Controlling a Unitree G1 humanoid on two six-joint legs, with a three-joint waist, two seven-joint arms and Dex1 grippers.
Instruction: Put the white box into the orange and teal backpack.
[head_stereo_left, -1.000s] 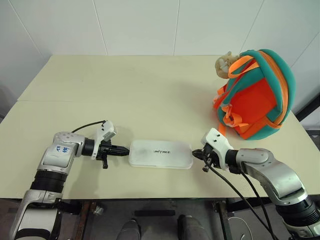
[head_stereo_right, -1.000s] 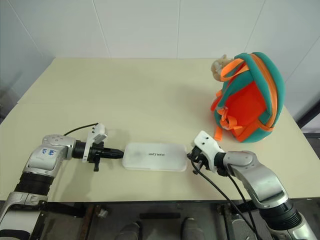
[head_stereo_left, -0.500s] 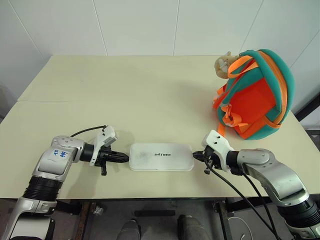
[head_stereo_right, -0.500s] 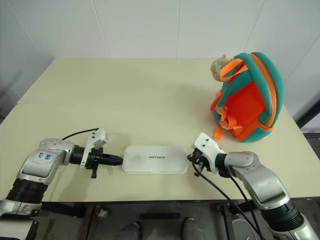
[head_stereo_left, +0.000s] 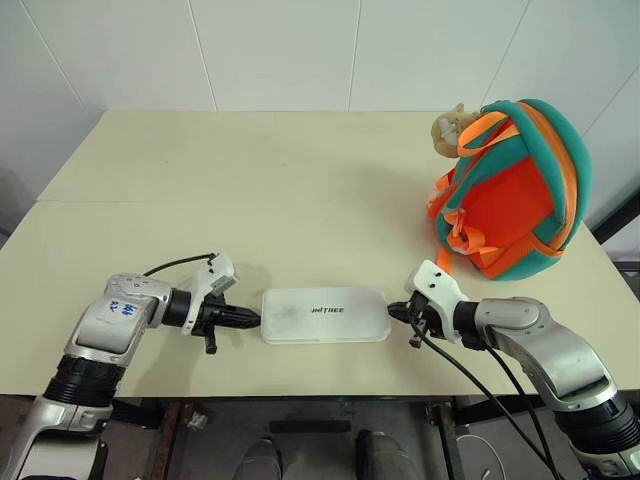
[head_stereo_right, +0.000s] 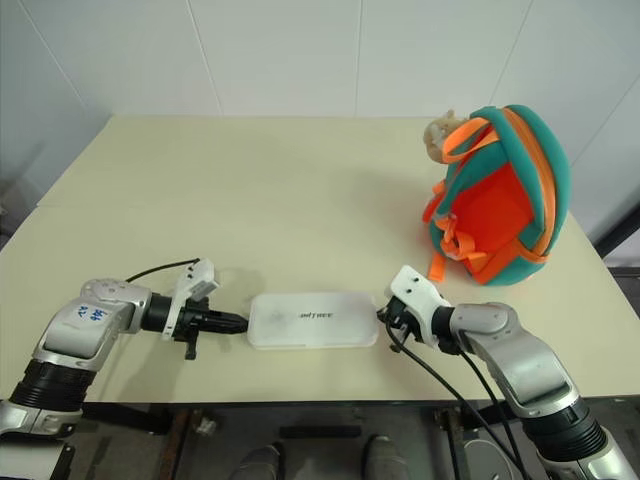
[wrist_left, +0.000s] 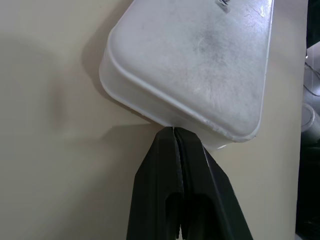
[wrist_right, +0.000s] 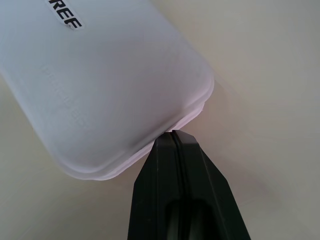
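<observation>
Both your pincers are fully closed with nothing between the fingers: your left gripper (head_stereo_left: 250, 318) presses its tip against one short end of the white box (head_stereo_left: 325, 315), your right gripper (head_stereo_left: 397, 311) against the other. You have the box lying flat near the table's (head_stereo_left: 250, 180) front edge. Your orange and teal backpack (head_stereo_left: 512, 187) stands well apart at the far right, a beige plush charm (head_stereo_left: 451, 127) at its top. Open tabletop lies between them.
</observation>
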